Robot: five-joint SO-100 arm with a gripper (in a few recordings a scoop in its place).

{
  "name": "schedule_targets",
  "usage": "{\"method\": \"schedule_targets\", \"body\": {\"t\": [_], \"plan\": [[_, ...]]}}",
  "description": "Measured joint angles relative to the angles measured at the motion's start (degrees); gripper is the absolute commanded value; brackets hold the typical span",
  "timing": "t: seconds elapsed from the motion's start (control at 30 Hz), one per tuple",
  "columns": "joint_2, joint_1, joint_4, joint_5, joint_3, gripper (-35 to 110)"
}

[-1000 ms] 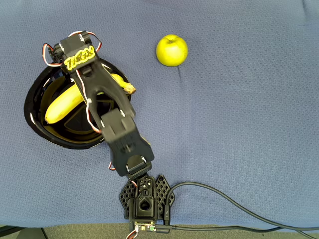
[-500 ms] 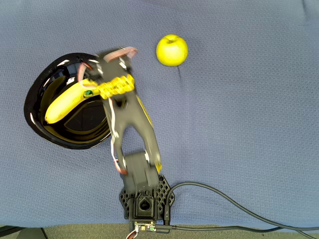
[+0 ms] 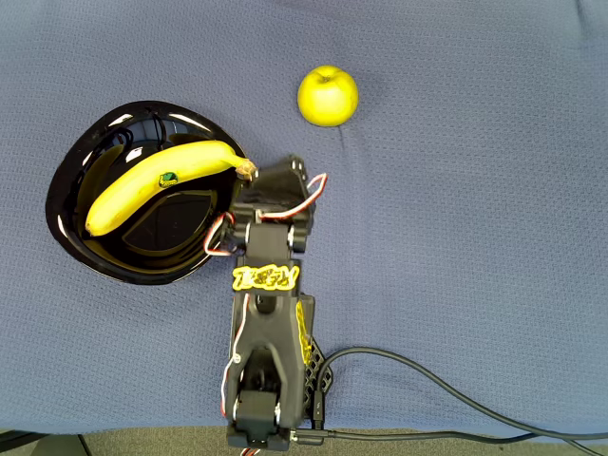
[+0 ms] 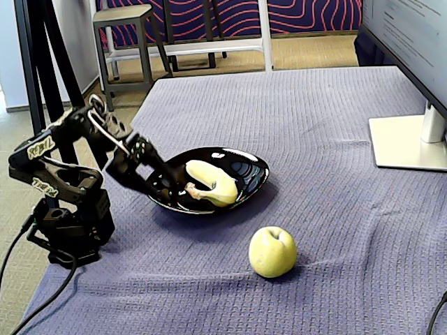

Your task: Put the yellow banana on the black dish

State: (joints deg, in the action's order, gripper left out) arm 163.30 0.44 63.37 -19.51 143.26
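The yellow banana (image 3: 157, 182) lies in the black dish (image 3: 71, 233), so the gripper (image 4: 159, 183), empty beside the near rim though I cannot tell its jaw gap, should fold away without nudging the stem.

The arm (image 3: 266, 313) is folded up tight over its base (image 3: 275, 418) at the near edge of the tabletop (image 3: 475, 237) in the overhead view. Upper link leans back, forearm doubles forward and down, so the whole thing sits in a compact crouch. The gripper (image 3: 275, 180) pokes out at the front, angled down toward the cloth, with nothing in it. Can't really make out whether its jaws are apart or closed, since it's all black on black. In the fixed view the gripper (image 4: 150, 174) is well above the surface.
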Motion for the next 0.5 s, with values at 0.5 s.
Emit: {"method": "schedule_targets", "body": {"t": [0.5], "plan": [[5.8, 3.16, -5.71, -1.23, 16.96, 0]]}}
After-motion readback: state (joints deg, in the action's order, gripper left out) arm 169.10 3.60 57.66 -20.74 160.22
